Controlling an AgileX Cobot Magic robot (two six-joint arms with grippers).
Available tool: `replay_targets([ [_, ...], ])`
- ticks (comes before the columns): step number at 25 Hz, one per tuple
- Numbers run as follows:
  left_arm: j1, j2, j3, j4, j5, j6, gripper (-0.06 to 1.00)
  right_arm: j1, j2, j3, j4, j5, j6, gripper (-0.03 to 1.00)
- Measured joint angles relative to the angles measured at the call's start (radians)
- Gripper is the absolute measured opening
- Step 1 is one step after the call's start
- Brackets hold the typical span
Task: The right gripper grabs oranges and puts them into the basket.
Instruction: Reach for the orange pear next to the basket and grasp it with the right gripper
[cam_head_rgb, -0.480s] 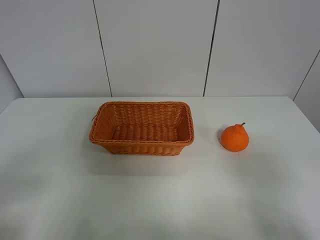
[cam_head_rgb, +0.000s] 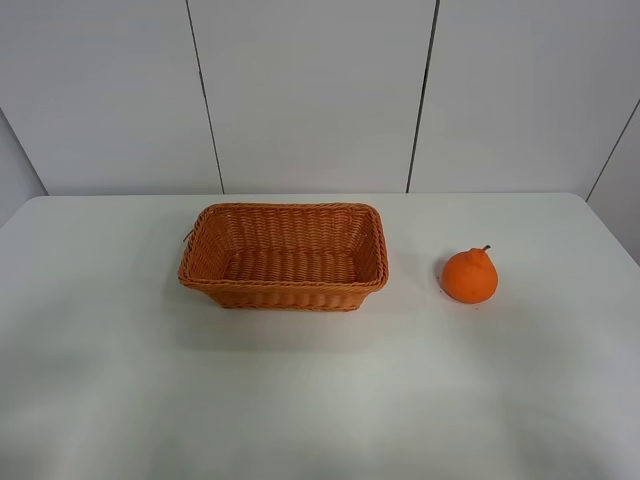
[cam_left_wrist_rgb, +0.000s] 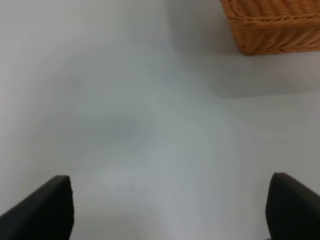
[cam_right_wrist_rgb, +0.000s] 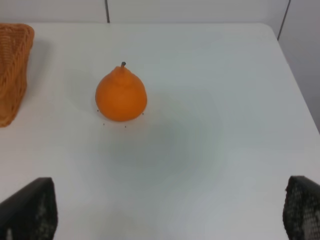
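White table (cam_head_rgb: 300, 400) — right tool (cam_right_wrist_rgb: 165, 215) spread wide, facing orange (cam_right_wrist_rgb: 121, 97).

We read this as a lab test setup: plain white table (cam_head_rgb: 300, 400), white wall panels (cam_head_rgb: 310, 90) with dark seams (cam_head_rgb: 204, 100) behind the table, basket (cam_head_rgb: 283, 257) and orange (cam_head_rgb: 469, 276) staged on it.

Left gripper (cam_left_wrist_rgb: 170, 206) and right gripper (cam_right_wrist_rgb: 166, 209) look black.

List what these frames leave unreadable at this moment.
The arms: entirely outside the exterior high view.
Only tips of the left fingers and right fingers show; wrist-view edges cut them.
The basket: wrist views crop it to one corner.
The specks around the orange: too small to identify, right wrist view.
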Motion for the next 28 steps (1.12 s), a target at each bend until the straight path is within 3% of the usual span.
replay_targets([
  [4, 0.0, 0.0, 0.0, 0.0, 0.0, 0.0, 0.88, 0.0, 0.188, -0.072, 0.0, -0.008, -0.018, 0.69],
  [18, 0.0, 0.0, 0.0, 0.0, 0.0, 0.0, 0.88, 0.0, 1.364, -0.592, 0.006, -0.01, -0.021, 0.69],
  [24, 0.0, 0.0, 0.0, 0.0, 0.0, 0.0, 0.88, 0.004, 1.747, -0.893, 0.012, 0.073, -0.026, 0.69],
  [28, 0.0, 0.0, 0.0, 0.0, 0.0, 0.0, 0.88, 0.049, 1.886, -1.032, 0.012, 0.115, -0.042, 0.69],
])
